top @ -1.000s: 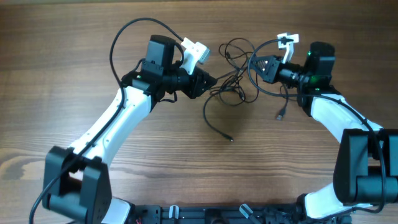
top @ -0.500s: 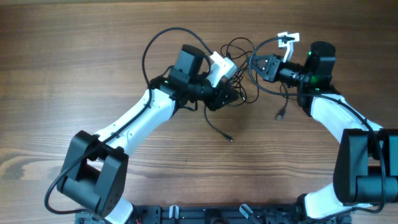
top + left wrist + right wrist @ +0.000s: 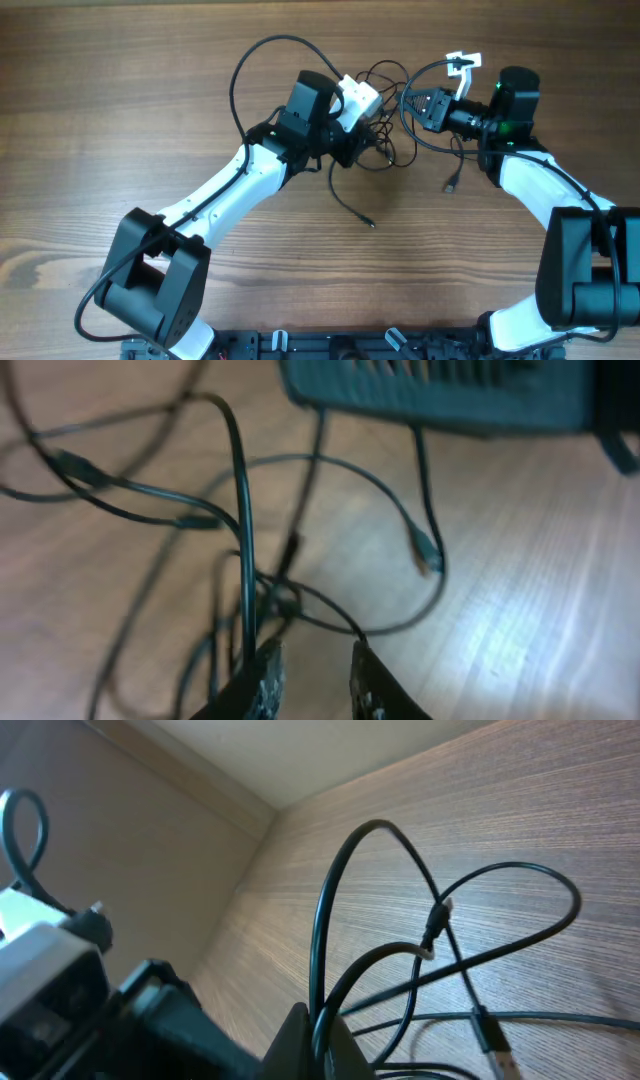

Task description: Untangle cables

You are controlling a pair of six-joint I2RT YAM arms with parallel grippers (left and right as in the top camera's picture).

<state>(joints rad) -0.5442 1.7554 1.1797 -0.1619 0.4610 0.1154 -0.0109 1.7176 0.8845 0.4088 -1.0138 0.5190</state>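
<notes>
The wrist views revealed the left gripper (image 3: 312, 682) slightly parted at the cables (image 3: 243, 510) and the right gripper (image 3: 316, 1032) pinching one.

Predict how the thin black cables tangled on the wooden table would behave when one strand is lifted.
Probably floppy: the thin black cables lie in loose curves and loops. Likely light, being far thinner than the fingers of the left gripper. One strand would probably drag others, since they cross repeatedly.

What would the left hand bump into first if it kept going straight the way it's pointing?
Most likely the tangled cables: thin black strands cross right ahead of the left hand. Beyond them sits the right arm, but depth is hard to judge.
</notes>
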